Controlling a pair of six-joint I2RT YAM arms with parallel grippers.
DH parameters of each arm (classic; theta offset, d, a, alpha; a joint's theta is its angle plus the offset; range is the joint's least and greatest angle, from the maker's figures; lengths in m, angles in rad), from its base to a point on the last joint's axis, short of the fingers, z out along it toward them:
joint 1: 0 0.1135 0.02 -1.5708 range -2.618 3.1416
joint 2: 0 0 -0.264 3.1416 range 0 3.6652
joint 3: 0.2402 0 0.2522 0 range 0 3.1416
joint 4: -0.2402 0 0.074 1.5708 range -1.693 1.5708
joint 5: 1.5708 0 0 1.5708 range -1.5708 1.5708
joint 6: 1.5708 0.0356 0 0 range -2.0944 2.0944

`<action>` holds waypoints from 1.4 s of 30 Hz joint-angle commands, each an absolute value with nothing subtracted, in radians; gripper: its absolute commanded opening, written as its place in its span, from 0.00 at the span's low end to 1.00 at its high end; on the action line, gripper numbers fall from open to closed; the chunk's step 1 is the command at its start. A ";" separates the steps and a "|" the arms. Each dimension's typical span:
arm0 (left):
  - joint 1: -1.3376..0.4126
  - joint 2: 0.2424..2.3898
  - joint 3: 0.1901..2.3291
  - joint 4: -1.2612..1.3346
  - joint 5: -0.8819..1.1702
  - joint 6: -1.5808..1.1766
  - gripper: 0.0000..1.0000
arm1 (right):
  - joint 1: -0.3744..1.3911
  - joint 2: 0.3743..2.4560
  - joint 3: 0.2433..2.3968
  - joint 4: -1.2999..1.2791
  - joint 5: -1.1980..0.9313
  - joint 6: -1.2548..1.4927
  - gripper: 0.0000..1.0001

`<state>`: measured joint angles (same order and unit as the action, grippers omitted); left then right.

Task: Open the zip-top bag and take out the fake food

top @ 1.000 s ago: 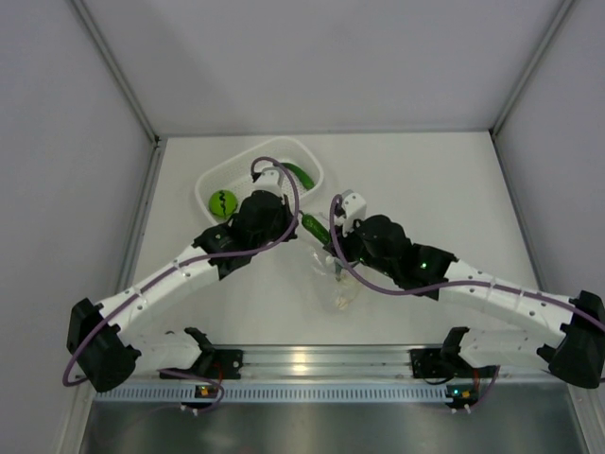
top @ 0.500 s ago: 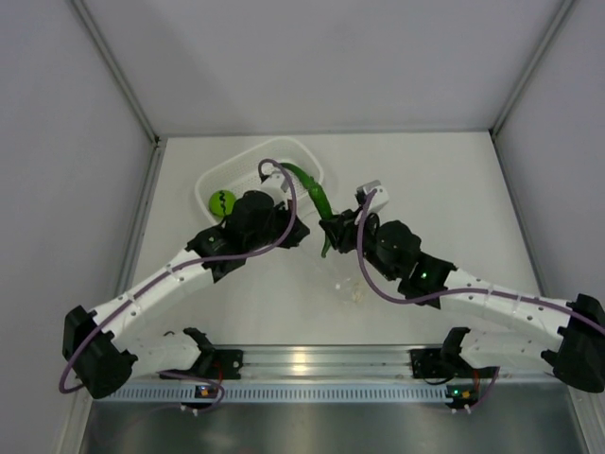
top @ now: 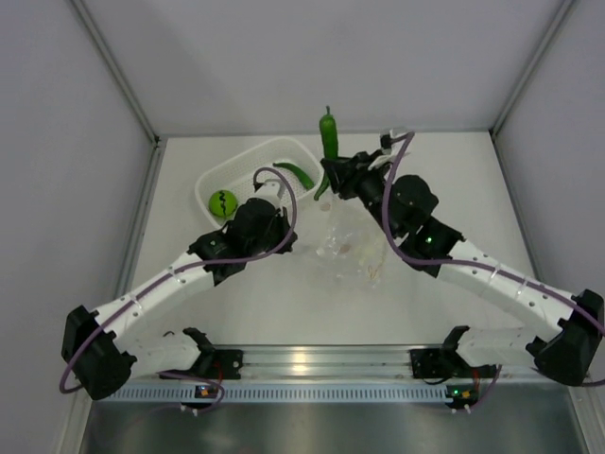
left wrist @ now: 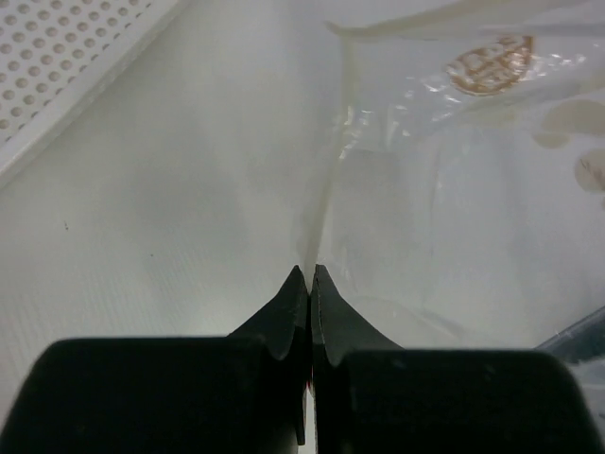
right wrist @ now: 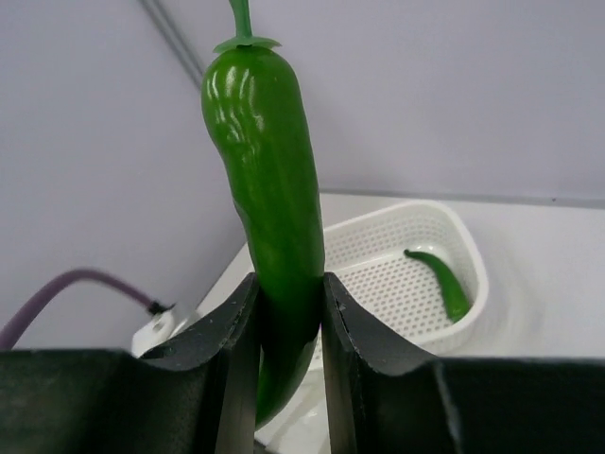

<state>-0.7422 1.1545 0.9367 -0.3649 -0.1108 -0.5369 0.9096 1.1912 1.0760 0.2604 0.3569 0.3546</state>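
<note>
- since half a second ago the right gripper [right wrist: 288, 303] has swung up toward the far wall [top: 321, 57], lifting a dark green pod [right wrist: 269, 161] clear of the zip-top bag [top: 354, 251]
- its jaws clamp the pod upright
- left gripper [left wrist: 310, 284] closed, pinching the bag's edge at mid-table
- lime-green ball [top: 222, 202] and second pod [top: 295, 174] lie in the white basket [top: 274, 142], far left of the bag

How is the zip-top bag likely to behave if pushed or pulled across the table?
Probably floppy: the zip-top bag lies crumpled and creased, so a push would likely buckle it rather than slide it. Likely very light, being thin clear film. Pulled by the edge meeting the shut left gripper, it should trail limply and might slip free.
</note>
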 commanded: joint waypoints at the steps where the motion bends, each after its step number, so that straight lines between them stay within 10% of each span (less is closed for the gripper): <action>1: -0.738 1.109 0.916 -0.388 -0.184 -0.538 0.00 | 0.807 1.206 1.132 0.248 0.269 0.436 0.07; 32: -0.738 0.827 1.029 -0.713 -0.379 -0.485 0.00 | 0.666 2.292 2.005 0.041 0.071 0.184 0.11; 37: -0.738 0.821 1.043 -0.726 -0.403 -0.486 0.00 | 0.666 2.327 2.028 0.035 0.008 0.189 0.53; 42: -0.738 0.857 1.083 -0.724 -0.416 -0.488 0.00 | 0.664 2.247 2.007 0.005 0.005 0.152 0.70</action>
